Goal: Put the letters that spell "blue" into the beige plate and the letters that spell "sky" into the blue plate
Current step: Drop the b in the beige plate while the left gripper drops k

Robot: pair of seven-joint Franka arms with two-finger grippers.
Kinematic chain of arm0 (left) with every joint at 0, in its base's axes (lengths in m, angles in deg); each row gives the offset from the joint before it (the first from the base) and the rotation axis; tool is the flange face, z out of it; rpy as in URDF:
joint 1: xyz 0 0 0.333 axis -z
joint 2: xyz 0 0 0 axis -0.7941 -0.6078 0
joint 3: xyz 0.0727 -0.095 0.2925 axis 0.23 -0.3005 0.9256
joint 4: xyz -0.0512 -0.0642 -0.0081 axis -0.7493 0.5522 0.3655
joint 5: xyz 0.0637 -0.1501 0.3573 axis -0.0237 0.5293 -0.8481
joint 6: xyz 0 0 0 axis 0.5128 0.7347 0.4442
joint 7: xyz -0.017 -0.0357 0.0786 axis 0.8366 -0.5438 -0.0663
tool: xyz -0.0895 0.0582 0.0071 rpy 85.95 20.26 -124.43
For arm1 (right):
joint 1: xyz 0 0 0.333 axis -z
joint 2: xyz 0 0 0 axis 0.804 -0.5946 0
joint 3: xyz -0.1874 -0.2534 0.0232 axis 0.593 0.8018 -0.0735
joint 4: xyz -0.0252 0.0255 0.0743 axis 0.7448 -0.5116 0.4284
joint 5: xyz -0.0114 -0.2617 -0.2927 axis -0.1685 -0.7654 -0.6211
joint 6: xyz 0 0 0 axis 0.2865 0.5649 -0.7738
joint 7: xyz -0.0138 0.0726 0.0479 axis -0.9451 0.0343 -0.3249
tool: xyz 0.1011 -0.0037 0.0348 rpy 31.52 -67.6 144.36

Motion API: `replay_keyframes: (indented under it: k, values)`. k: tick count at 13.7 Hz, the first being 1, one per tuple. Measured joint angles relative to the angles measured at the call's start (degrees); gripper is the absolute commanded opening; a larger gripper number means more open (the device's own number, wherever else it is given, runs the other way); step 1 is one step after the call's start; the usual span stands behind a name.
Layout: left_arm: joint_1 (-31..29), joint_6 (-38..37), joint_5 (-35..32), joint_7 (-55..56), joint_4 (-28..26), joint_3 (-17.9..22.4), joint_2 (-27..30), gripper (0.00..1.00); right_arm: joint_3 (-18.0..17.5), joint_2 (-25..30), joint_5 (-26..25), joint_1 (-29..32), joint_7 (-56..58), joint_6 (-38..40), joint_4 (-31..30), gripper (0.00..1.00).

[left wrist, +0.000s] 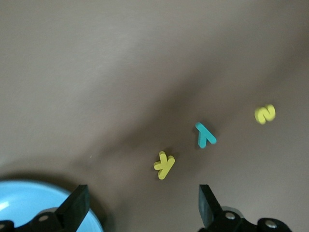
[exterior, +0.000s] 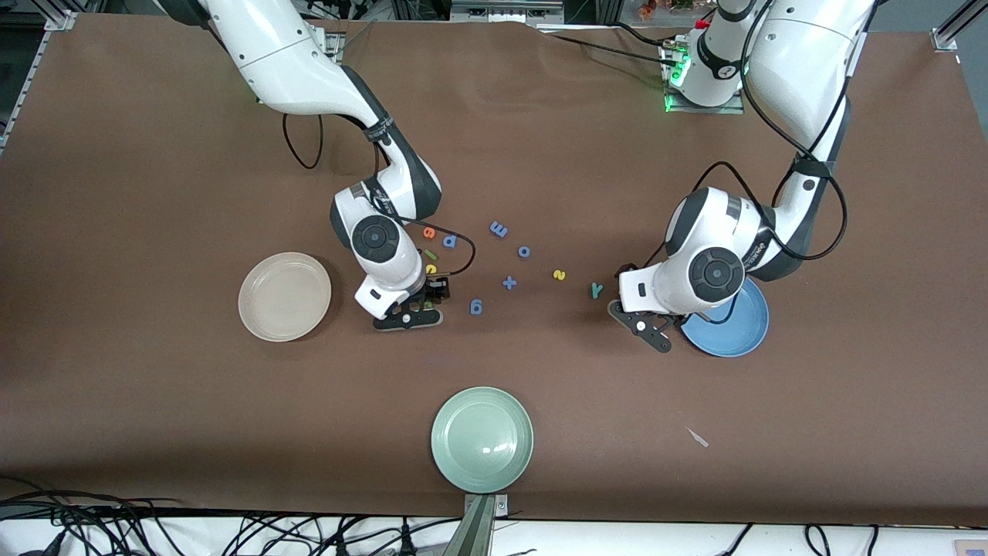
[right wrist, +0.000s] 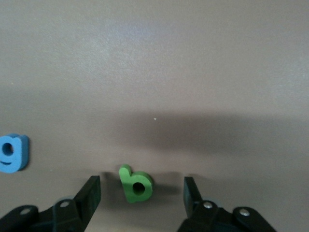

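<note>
Fingers of the right gripper (right wrist: 140, 193) straddle the green b (right wrist: 136, 183) without touching it, low over the table near the beige plate (exterior: 284, 296). Left gripper (left wrist: 142, 203) hangs wide, empty, partly hiding the blue plate (exterior: 729, 324); yellow k (left wrist: 164, 165) lies just beside it.

Plates: 3 total, 1 ea. colour: beige plate (exterior: 284, 296), blue plate (exterior: 733, 328), green plate (exterior: 482, 439).

Foam pcs: 12 in all, counted across views.
- Blue: 5, i.e. blue m (exterior: 499, 229), blue o (exterior: 524, 252), blue plus (exterior: 509, 283), blue g (exterior: 476, 307), blue d (exterior: 449, 242).
- Yellow: 3, i.e. yellow u (exterior: 431, 269), yellow s (exterior: 559, 275), yellow k (left wrist: 164, 165) (seen in left wrist view only).
- Orange: 1, orange e (exterior: 429, 232).
- Lt green: 1, light green l (exterior: 430, 253).
- Dk green: 1, dark green b (right wrist: 136, 184) (clear in right wrist view only).
- Teal: 1, teal y (exterior: 596, 289).

Robot arms: 2, right arm (exterior: 309, 69) and left arm (exterior: 795, 69).

Misc: 1 pale scrap (exterior: 698, 438).
</note>
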Motion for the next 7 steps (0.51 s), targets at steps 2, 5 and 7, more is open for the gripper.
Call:
replay_keyframes:
  k: [2, 5, 7]
  values:
    - [0.1, 3.6, 0.0, -8.7, -2.1, 0.0, -0.2, 1.0, 0.0, -0.1, 0.0, 0.0, 0.0, -0.6, -0.5, 0.46]
    - [0.2, 7.4, 0.0, -17.0, -5.9, -0.1, -0.6, 1.0, 0.2, -0.1, 0.0, -0.1, 0.0, -0.7, -0.5, 0.1]
    - [0.5, 9.9, 0.0, -20.0, -7.9, -0.3, -0.8, 1.0, 0.3, 0.0, 0.0, -0.1, 0.0, -0.7, -0.5, 0.06]
